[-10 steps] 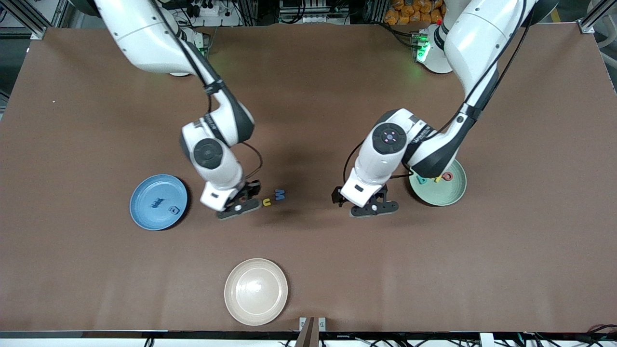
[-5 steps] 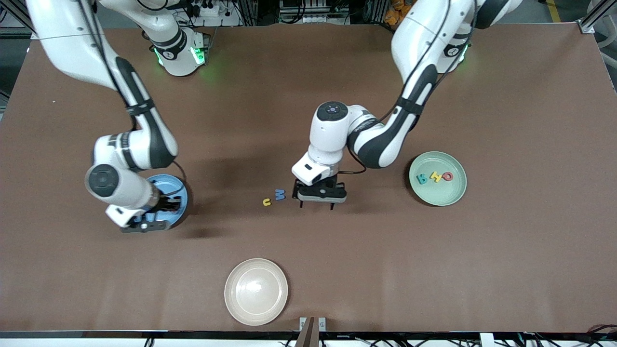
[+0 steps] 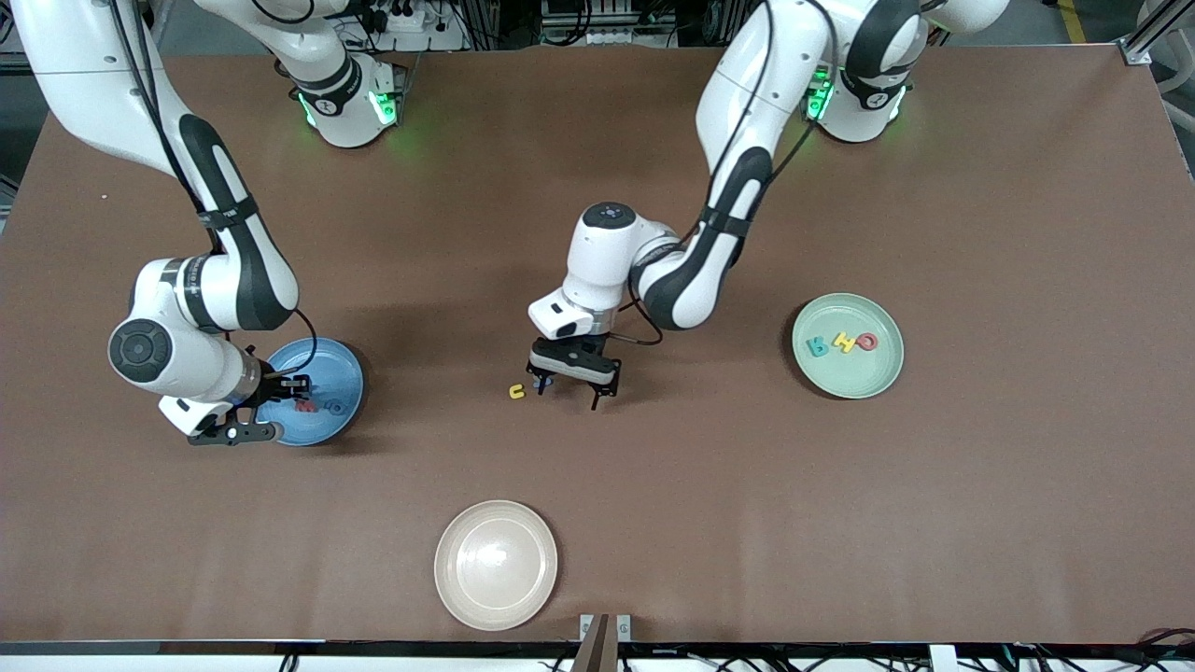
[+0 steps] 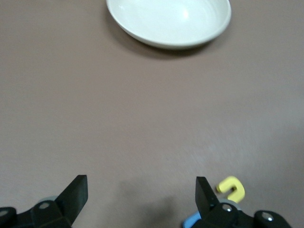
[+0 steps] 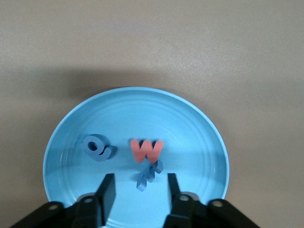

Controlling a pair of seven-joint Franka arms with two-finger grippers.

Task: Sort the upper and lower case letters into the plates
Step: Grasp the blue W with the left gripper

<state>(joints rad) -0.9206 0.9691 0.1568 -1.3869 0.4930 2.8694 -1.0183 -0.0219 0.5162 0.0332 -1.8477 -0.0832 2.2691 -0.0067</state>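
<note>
The blue plate holds a red letter and two blue letters. In the right wrist view the red letter lies between a rounded blue one and a thin blue one. My right gripper is open and empty over that plate. My left gripper is wide open over the table's middle. A light blue letter lies by one fingertip, and a yellow letter lies just beside it. The pale green plate holds teal, yellow and red letters.
A cream-beige plate lies near the table's front edge, nearer to the front camera than the loose letters; it also shows in the left wrist view. Bare brown table lies between the plates.
My right gripper moved from the middle letters to the blue plate, where the red letter now lies. My left gripper moved from beside the green plate to the light blue letter.
</note>
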